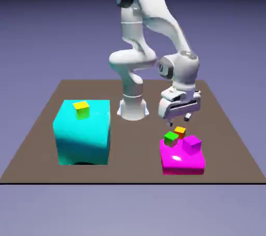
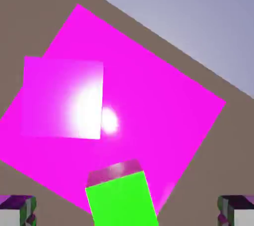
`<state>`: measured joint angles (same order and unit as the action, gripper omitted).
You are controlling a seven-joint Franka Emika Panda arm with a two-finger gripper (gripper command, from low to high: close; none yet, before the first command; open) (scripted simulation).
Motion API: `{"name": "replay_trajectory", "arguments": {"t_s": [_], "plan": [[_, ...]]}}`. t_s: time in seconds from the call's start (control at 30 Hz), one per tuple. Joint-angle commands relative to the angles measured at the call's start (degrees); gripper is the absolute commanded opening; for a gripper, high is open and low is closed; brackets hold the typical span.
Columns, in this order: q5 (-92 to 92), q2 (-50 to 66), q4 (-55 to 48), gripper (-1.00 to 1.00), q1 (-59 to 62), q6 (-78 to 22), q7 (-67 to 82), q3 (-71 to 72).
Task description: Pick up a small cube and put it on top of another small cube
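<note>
The tiny orange cube (image 1: 180, 131) sits on the table behind a flat magenta block (image 1: 182, 163), touching or nearly touching a tiny green cube (image 1: 170, 137). My gripper (image 1: 177, 122) hangs just above these two, fingers down and open, holding nothing. In the hand view the green cube (image 2: 121, 201) shows large between the two widely spread fingertips (image 2: 17, 211), with the gripper (image 2: 127, 214) centred over it. The orange cube does not show in the hand view. A tiny yellow cube (image 1: 81, 109) rests on a big cyan cube (image 1: 83, 134) at the exterior view's left.
A mid-sized magenta cube (image 1: 193, 143) stands on the magenta block (image 2: 163, 106) beside the green cube, and appears again in the hand view as the magenta cube (image 2: 62, 96). The brown table (image 1: 135, 141) ends close in front of both blocks.
</note>
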<state>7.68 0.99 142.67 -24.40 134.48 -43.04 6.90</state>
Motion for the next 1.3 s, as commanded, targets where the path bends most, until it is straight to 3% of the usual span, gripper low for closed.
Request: {"name": "replay_trajectory", "arguments": {"t_s": [0.0, 0.33, 0.4, 0.53, 0.57, 0.77, 1.27], "plan": [[0.5, 2.1, -1.1, 0.00, -1.3, -2.4, 0.0, 0.4], [5.2, 22.8, -12.4, 0.00, -15.9, -26.8, -0.4, 4.7], [5.2, 22.9, -12.5, 0.00, -15.9, -26.9, -0.4, 4.7], [7.9, 27.7, -7.6, 0.00, -15.7, -17.4, -2.2, 3.0], [7.9, 27.7, -7.6, -1.00, -15.7, -17.4, -2.2, 3.0], [4.3, 21.9, -12.4, -1.00, -14.2, -26.8, 1.0, 6.5], [23.8, 0.1, -18.3, -1.00, 5.4, -41.0, 36.4, -21.2]]}}
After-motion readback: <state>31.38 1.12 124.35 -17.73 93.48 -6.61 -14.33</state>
